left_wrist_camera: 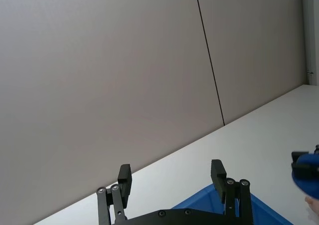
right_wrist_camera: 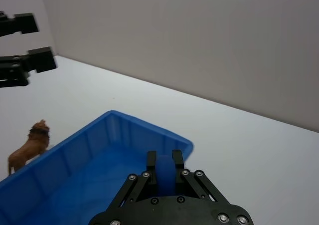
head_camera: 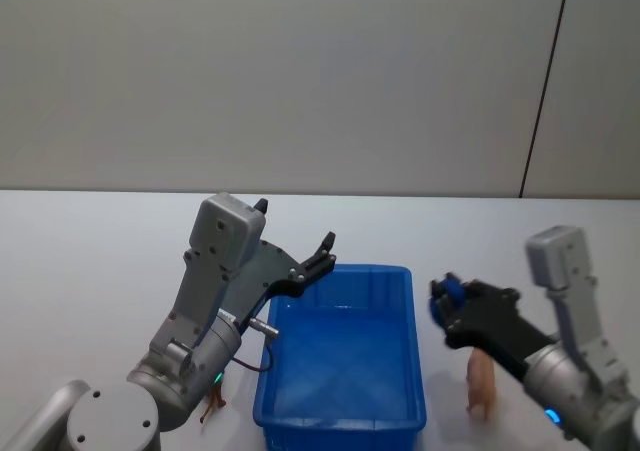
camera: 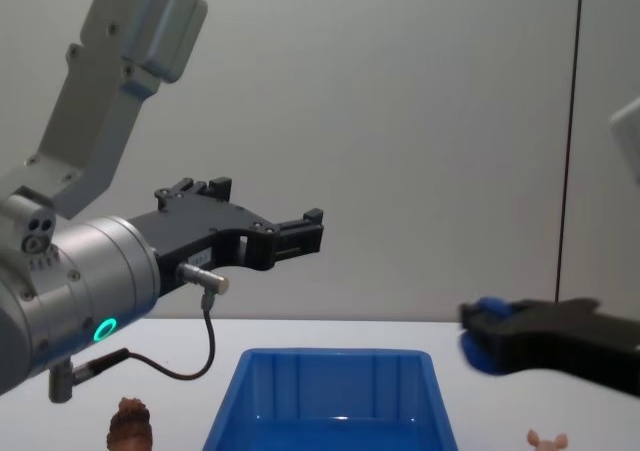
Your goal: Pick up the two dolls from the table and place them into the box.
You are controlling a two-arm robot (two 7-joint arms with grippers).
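Wall [right_wrist_camera: 199,35] behind right end effector's [right_wrist_camera: 164,157] doll [right_wrist_camera: 164,177]

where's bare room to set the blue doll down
Bare: inside the bin, and the table behind it. Crowded: lion left of the bin, pig right of it near the right gripper, left gripper raised near its far left corner.

so the left arm is raised with the elbow bent, left gripper [head_camera: 295,227] up in the air pointing forward, jaws wide apart. the right arm comes in low from the right, right gripper [head_camera: 447,309] jaws clamped on the blue doll [head_camera: 452,290]
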